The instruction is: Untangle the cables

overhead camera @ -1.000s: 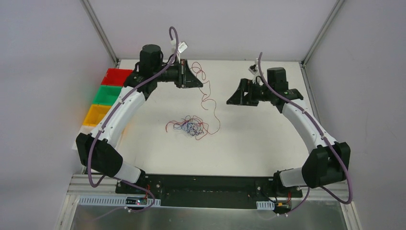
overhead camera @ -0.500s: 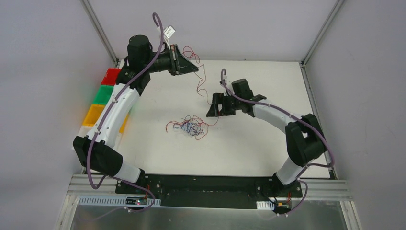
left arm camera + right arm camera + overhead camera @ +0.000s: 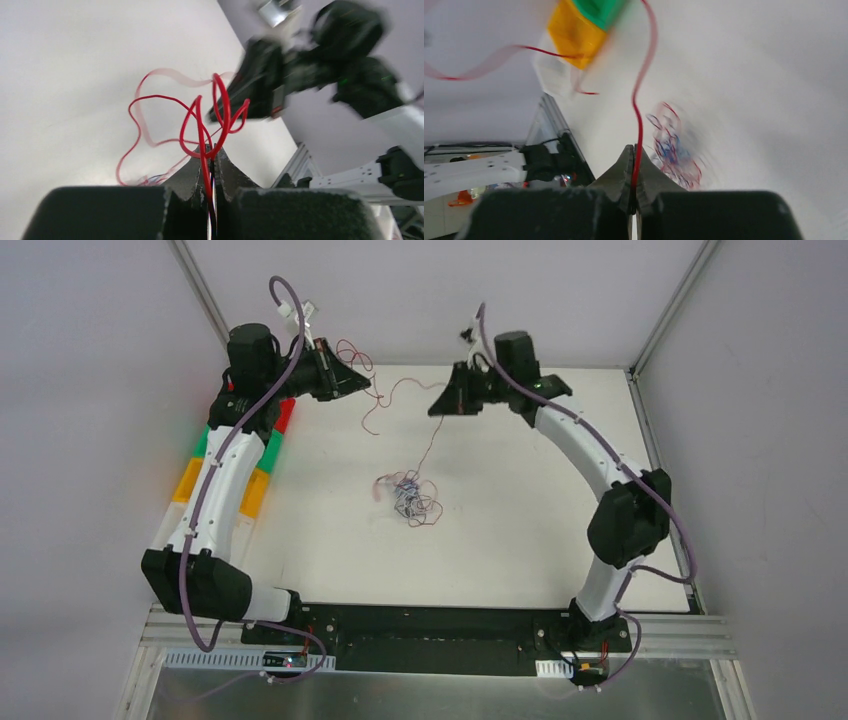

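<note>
Left hand (image 3: 367, 390), right hand (image 3: 433, 412), clamped on cables (image 3: 409, 498)

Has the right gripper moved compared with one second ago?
Yes. In the top view, the right gripper has gone from mid-table toward the far edge of the table, and is now shut on a red cable.

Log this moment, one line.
left gripper shut on red wire | right gripper shut on red wire | tangle on table
</note>
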